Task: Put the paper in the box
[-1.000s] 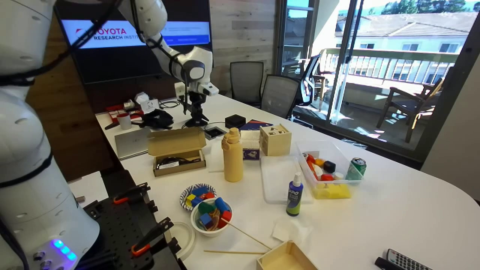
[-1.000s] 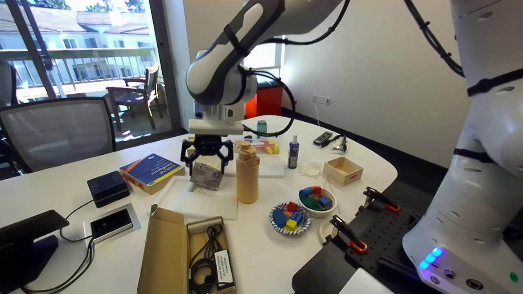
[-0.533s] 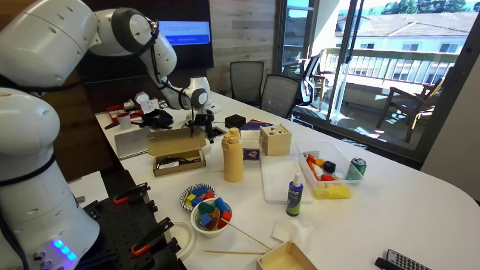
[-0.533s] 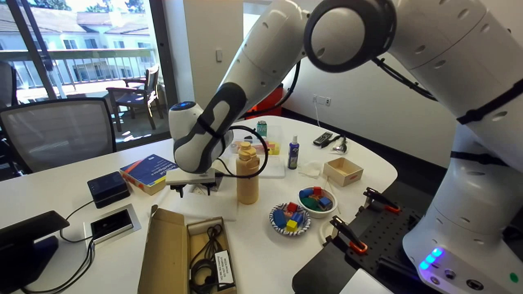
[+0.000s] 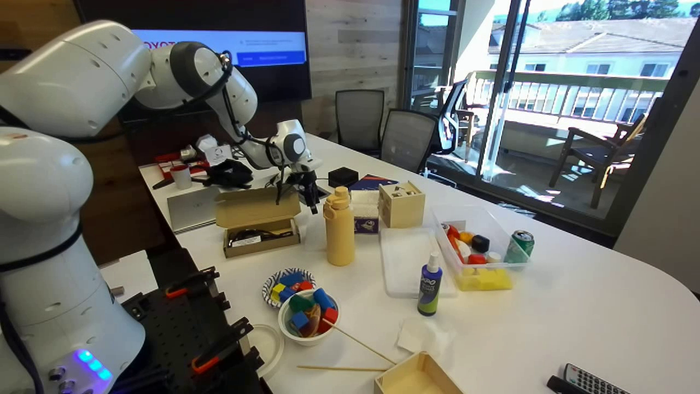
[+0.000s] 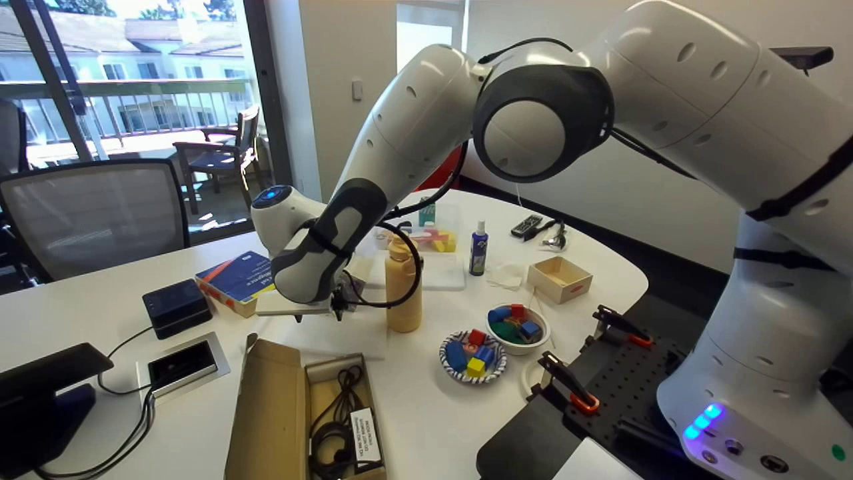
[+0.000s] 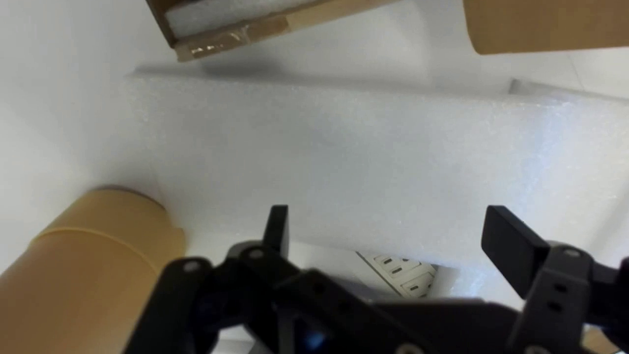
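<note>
The paper is a white sheet (image 7: 334, 152) lying on the table, with a fold at its right end. It also shows in both exterior views (image 5: 315, 236) (image 6: 363, 339). My gripper (image 7: 385, 210) is open, its fingers wide apart over the paper's near edge with nothing between them. Whether the tips touch it I cannot tell. In an exterior view the gripper (image 5: 310, 208) is low behind the bottle. The box is an open brown cardboard box (image 6: 373, 393) with black cables and a white label inside. Its wall (image 7: 236, 39) and lid flap (image 7: 545, 24) show at the top of the wrist view.
A tall beige bottle (image 5: 340, 235) stands close beside the paper and shows at left in the wrist view (image 7: 103, 260). A purple-and-white box (image 5: 366, 224), a wooden cube (image 5: 407, 208) and a blue book (image 6: 243, 277) are nearby. A socket strip (image 7: 408, 273) shows below the paper's edge.
The arm has come down and reached outward. The gripper has dropped from above the table to close over the paper, staying open. The objects on the table have not visibly moved.
</note>
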`<move>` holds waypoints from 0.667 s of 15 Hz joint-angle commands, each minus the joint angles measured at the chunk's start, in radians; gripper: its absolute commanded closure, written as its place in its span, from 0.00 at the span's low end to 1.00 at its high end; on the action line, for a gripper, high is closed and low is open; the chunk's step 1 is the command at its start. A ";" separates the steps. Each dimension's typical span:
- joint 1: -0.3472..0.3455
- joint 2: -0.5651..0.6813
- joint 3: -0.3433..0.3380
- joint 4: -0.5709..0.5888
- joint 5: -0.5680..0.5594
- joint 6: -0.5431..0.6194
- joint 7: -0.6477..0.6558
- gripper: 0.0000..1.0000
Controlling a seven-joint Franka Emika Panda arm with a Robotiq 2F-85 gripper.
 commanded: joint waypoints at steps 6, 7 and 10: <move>-0.064 0.115 0.024 0.086 -0.016 -0.049 0.094 0.00; -0.073 0.134 0.027 0.102 -0.016 -0.052 0.090 0.00; -0.126 0.218 0.083 0.172 0.002 -0.019 0.044 0.00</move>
